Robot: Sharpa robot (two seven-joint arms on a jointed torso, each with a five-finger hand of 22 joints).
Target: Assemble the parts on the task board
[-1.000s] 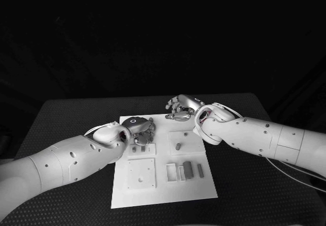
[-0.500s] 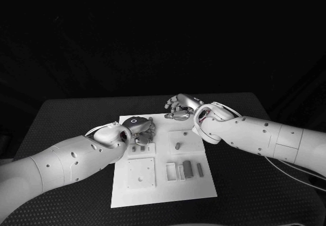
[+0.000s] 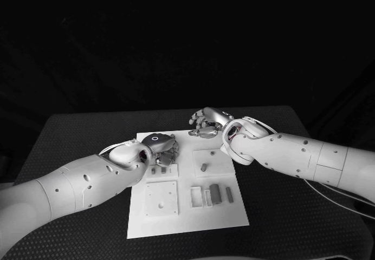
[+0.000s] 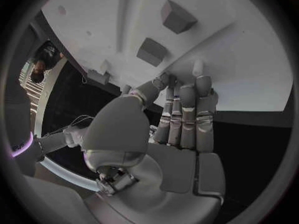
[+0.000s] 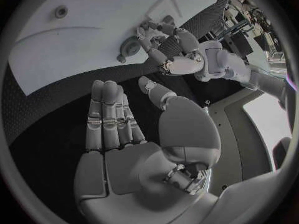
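The white task board lies in the middle of the black table. My left hand rests on its far left part, fingers straight and close together, nothing in them. Just past its fingertips stand two small grey blocks, also seen close up. My right hand is at the board's far edge, half open and empty. A grey peg stands in the board's right half. Two grey bars lie nearer me.
A white square plate with a hole sits on the board's near left, with a white slotted frame beside the bars. A small round piece stands on the board by my left hand. Black table surrounds the board.
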